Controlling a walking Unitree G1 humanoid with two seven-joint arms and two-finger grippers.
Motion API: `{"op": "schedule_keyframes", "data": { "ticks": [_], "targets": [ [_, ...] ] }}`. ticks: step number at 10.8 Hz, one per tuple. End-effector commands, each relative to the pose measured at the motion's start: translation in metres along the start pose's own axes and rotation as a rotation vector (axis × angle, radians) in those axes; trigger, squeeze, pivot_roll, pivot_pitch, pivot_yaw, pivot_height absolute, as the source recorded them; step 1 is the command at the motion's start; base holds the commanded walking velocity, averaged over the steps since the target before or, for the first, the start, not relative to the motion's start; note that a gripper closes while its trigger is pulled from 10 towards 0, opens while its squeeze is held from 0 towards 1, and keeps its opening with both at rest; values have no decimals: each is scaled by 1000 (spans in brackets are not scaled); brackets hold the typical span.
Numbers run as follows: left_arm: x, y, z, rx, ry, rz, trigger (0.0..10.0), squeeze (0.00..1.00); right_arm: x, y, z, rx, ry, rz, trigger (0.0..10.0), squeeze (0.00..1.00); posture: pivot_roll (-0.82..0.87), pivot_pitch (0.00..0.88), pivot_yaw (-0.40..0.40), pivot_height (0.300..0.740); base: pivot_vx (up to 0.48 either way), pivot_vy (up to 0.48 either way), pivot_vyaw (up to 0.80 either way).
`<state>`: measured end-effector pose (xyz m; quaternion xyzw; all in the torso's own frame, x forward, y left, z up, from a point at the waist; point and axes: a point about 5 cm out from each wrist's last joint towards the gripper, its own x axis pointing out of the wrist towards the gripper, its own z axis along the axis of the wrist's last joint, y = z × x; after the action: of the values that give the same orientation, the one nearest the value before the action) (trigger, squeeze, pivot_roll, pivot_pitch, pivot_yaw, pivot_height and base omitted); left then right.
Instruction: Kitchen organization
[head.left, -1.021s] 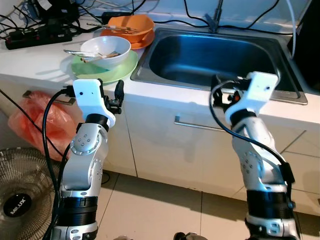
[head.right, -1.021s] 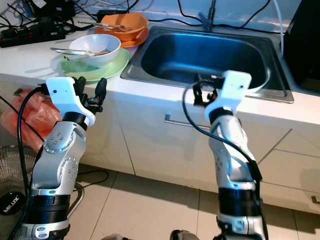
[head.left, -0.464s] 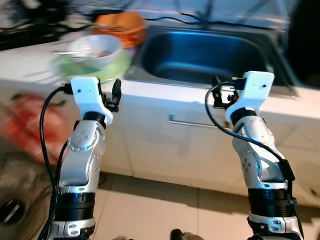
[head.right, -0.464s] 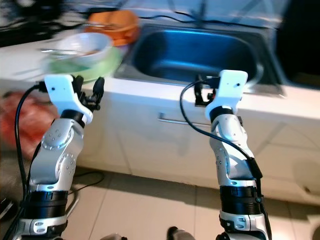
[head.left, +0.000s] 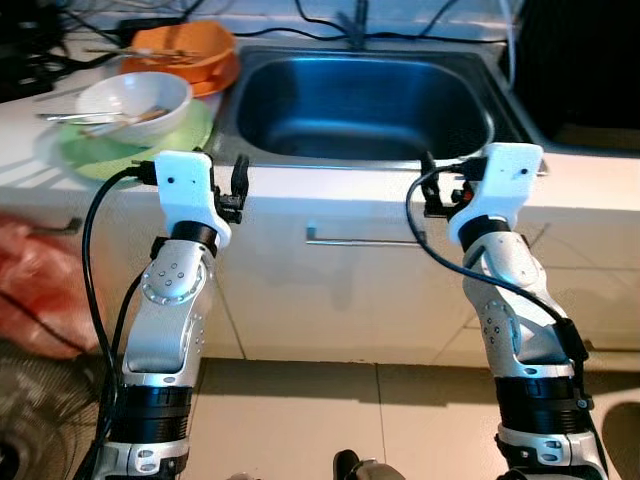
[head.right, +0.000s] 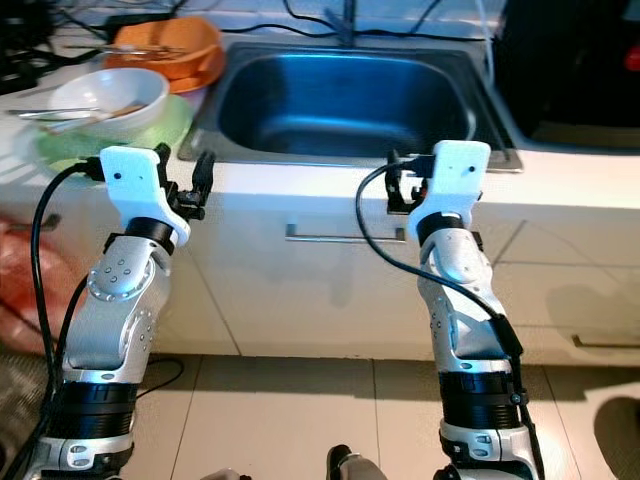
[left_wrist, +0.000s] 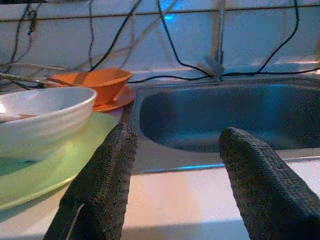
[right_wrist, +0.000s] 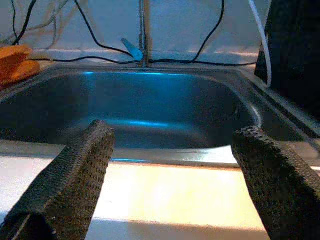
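At the kitchen counter's front edge, the left gripper (left_wrist: 172, 185) and the right gripper (right_wrist: 172, 180) hang level with the worktop, jaws spread wide and holding nothing.

Just beyond the spread black fingers (right_wrist: 82, 170) lies the empty stainless-steel sink basin (head.left: 360, 105), its tap at the back among dangling black cables. Toward the robot's left, a white ceramic bowl (head.left: 133, 99) with utensils in it sits on a pale green round plate (head.left: 190, 135), and behind that an orange bowl (head.left: 180, 48) rests on an orange plate. A white cupboard front with a slim metal handle (head.left: 358, 241) faces the robot below, and a red plastic bag (head.left: 35, 290) hangs from a cupboard handle to its left. Judging by the stacked, used-looking dishes and the bare sink, the tidying looks barely begun: nothing is gripped, and the crockery awaits moving.
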<state>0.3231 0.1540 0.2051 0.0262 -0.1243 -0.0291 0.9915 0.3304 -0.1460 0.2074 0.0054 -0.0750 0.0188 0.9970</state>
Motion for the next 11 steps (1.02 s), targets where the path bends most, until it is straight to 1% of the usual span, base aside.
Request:
{"op": "schedule_keyframes", "data": {
  "ticks": [1, 3, 5, 6, 7, 11],
  "targets": [
    [1, -1, 3, -11, -12, -6, 10000, 0, -1, 1, 3, -17, -24, 7, 10000, 0, -16, 45, 3, 740, 0, 0, -775],
    [-2, -5, 0, -42, -10, -21, 10000, 0, 0, 1, 4, -11, -23, 5, 10000, 0, -13, 42, 4, 740, 0, 0, -769],
    [-2, -5, 0, -43, -13, -28, 10000, 0, 0, 1, 3, -11, -24, 4, 10000, 0, -12, 42, 8, 740, 0, 0, -769],
    [-1, -4, 2, -58, -19, -30, 10000, 0, -1, 2, 4, -17, -40, 6, 10000, 0, -10, 41, 12, 740, 0, 0, 0],
    [0, -3, 5, -62, -30, -35, 10000, 0, -1, 4, 5, -21, -51, 9, 10000, 0, -10, 40, 12, 740, 247, 0, 0],
    [2, -4, 10, -38, -45, -60, 10000, 0, -2, 6, 11, -34, -93, 11, 10000, 0, -6, 45, 18, 740, 281, 0, 0]
  ]
}}
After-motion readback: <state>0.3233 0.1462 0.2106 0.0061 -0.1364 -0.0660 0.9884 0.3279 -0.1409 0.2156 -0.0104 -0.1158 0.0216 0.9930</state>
